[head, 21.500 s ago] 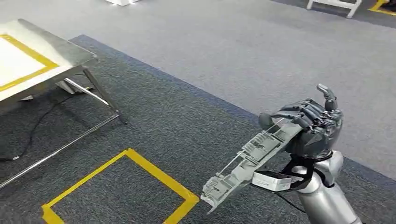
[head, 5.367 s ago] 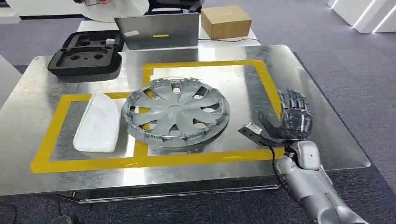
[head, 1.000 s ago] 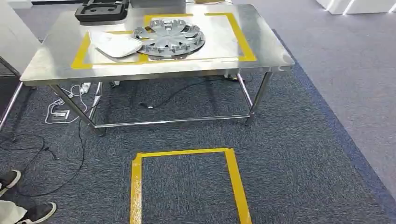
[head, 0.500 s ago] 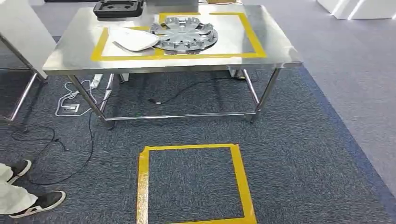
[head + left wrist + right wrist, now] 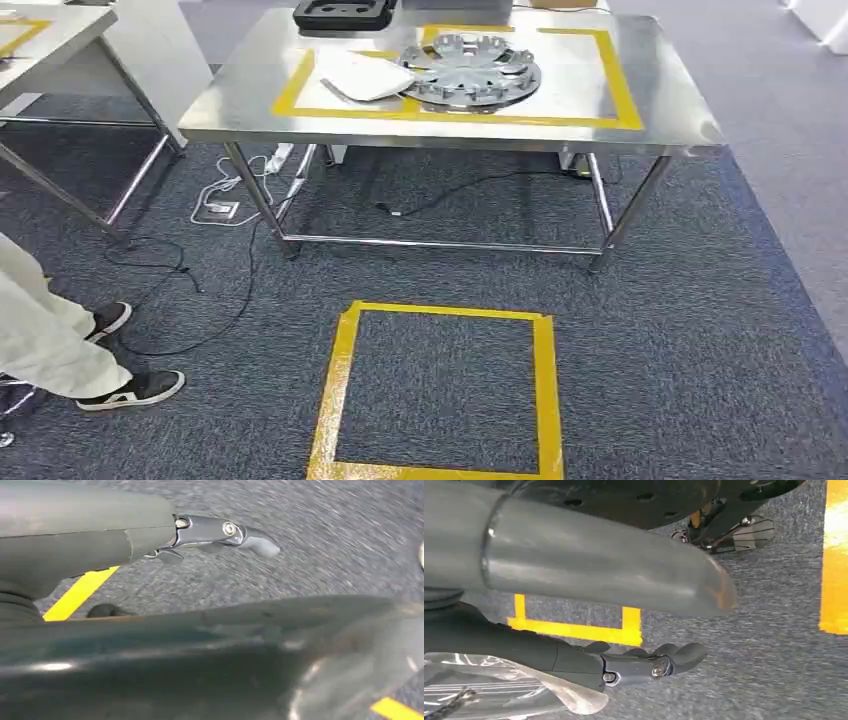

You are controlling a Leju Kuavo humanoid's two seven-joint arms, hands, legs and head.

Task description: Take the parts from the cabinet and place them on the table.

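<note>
The white part point(image 5: 365, 75) lies flat on the worktop point(image 5: 450, 122), touching the hubcap point(image 5: 470, 72); both hands' point(image 5: 220, 532) point(image 5: 644, 665) fingers extended, empty.

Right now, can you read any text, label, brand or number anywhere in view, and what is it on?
No readable text, brand or number in any view.
Yellow tape outlines on the table and the yellow tape square on the carpet are plain lines, no lettering.
The wheel cover, white part and black case show no legible marks.
</note>
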